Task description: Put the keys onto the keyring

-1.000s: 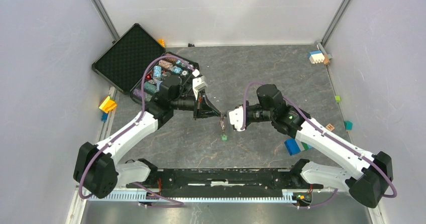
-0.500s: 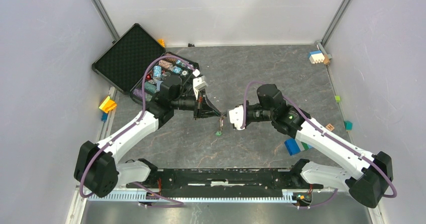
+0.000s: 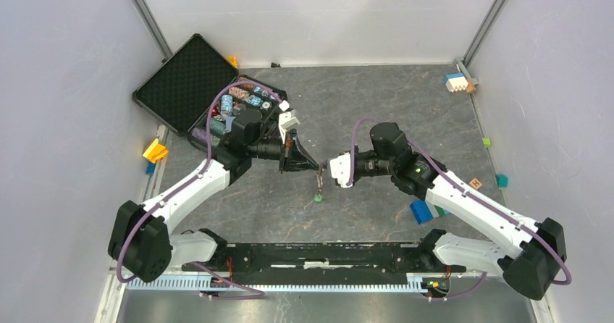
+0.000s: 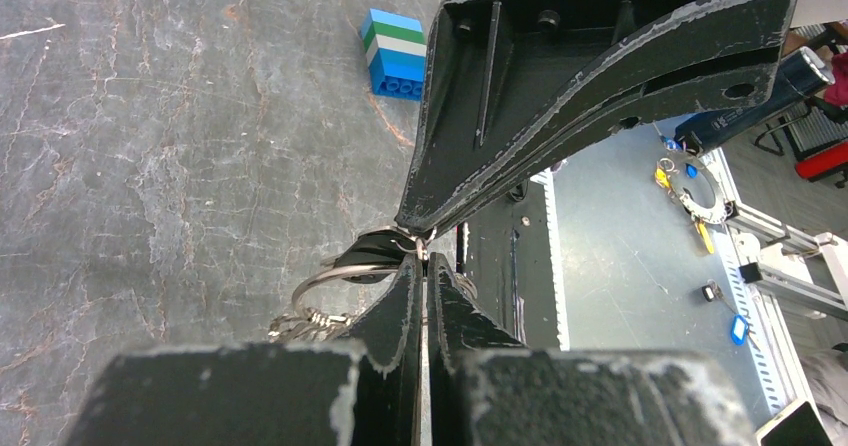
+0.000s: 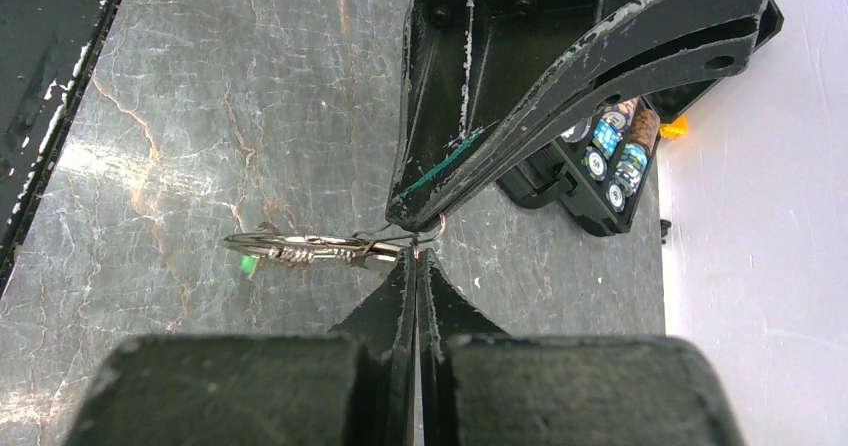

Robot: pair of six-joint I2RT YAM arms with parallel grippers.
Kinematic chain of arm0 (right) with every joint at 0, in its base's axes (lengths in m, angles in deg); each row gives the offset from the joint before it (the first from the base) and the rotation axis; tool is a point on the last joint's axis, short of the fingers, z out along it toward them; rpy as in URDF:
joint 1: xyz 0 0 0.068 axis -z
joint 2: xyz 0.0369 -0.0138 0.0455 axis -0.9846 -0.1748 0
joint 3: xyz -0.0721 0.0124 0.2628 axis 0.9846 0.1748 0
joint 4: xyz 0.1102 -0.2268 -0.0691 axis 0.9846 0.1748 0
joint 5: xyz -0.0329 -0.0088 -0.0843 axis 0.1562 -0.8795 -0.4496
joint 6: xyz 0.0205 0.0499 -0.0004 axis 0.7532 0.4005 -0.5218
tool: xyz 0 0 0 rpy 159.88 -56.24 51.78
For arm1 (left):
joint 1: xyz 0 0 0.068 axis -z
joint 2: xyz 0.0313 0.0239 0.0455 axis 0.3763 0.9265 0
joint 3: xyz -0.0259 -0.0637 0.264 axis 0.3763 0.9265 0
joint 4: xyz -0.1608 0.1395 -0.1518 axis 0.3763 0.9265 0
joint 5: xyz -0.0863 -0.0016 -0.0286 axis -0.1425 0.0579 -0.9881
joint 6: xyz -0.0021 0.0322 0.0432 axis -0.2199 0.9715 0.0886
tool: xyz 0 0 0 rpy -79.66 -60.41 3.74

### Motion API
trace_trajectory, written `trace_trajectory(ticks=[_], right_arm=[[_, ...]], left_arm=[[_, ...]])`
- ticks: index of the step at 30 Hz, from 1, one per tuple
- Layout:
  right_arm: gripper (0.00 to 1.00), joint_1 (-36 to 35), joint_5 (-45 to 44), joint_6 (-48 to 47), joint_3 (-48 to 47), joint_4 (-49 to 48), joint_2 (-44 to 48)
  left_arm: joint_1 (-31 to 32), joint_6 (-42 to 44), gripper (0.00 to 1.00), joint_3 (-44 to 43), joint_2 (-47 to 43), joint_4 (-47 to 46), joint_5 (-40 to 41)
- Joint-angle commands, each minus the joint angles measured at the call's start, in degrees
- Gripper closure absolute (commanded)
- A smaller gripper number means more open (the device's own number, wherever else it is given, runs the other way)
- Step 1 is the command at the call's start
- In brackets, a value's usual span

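My left gripper [image 3: 318, 167] and right gripper [image 3: 324, 171] meet tip to tip above the middle of the table, both shut. The silver keyring [image 3: 319, 182] hangs between the tips, with the green-headed key [image 3: 317, 198] dangling lowest. In the left wrist view my shut gripper [image 4: 424, 258] pinches the ring [image 4: 325, 278]; the black key head [image 4: 368, 250] lies against it and silver coiled wire shows beside it. In the right wrist view my shut gripper [image 5: 418, 252] nips thin wire beside the edge-on ring [image 5: 290, 239]; the green head [image 5: 244, 264] shows under it.
An open black case [image 3: 181, 80] with colourful items stands at the back left, behind the left arm. A blue block [image 3: 421, 211] lies under the right forearm. Small blocks sit at the back right corner [image 3: 456, 82], the right edge [image 3: 502, 180] and the left edge [image 3: 154, 150].
The hanging green key swung left and up, then dropped back low. Both grippers stayed shut and tip to tip, barely shifting.
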Motion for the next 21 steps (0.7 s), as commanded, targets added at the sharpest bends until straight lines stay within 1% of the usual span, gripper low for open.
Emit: trace_trajectory(ticks=[1, 21], right_arm=[[1.0, -0.1, -0.6, 0.3, 0.2, -3.3, 1.2], [1.0, -0.1, -1.2, 1.5, -0.2, -4.1, 2.0]], left_arm=[[0.3, -3.0, 0.98, -0.1, -0.4, -4.3, -3.7], [0.3, -3.2, 0.98, 0.1, 0.5, -4.4, -3.9]])
